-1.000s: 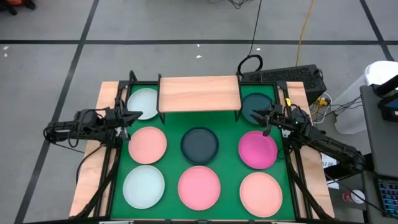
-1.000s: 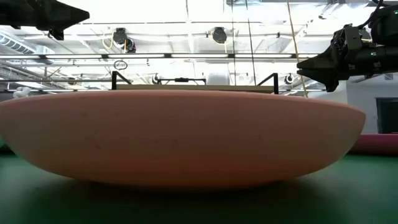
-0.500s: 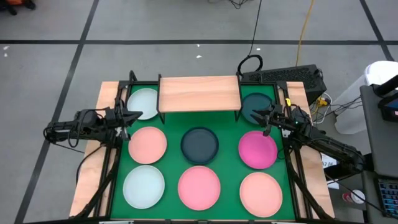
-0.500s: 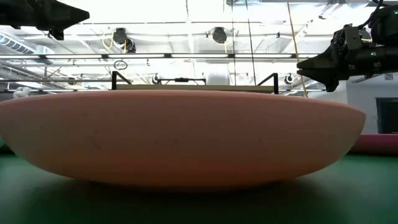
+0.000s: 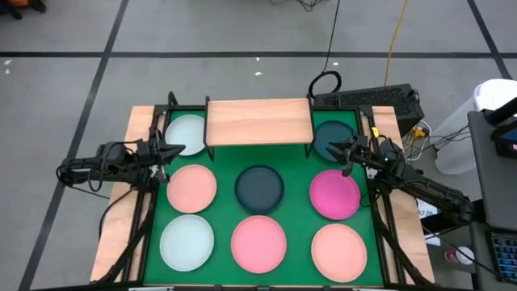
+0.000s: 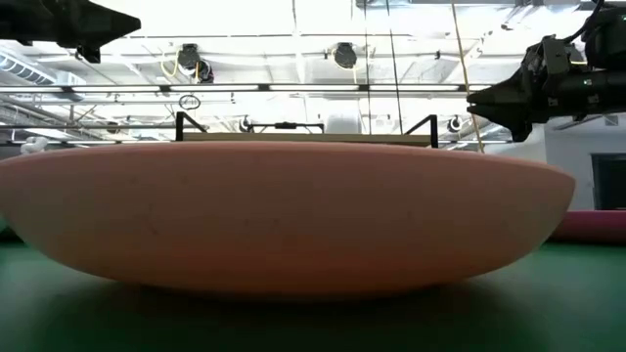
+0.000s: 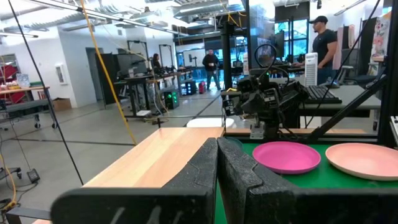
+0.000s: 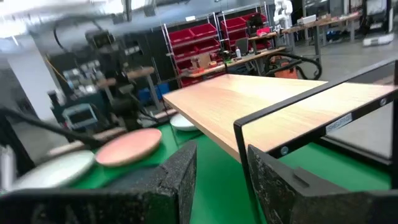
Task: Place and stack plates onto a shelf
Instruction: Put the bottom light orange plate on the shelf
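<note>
Nothing has moved. Eight plates lie on the green worktop (image 5: 299,174), none on the shelf (image 5: 258,123) at 12 o'clock. Left gripper (image 5: 174,149) at 9 o'clock, jaws closed, empty; right gripper (image 5: 338,151) at 3 o'clock, jaws narrowly parted, empty.

Shelf (image 5: 258,121): pale, smooth, matt wood board on thin black metal legs just beside both grippers; plates, e.g. magenta plate (image 5: 335,195) by the right gripper (image 5: 349,151), smooth and matt; mat (image 5: 299,210) flat green; left gripper (image 7: 217,163) fingers rough black plastic.
</note>
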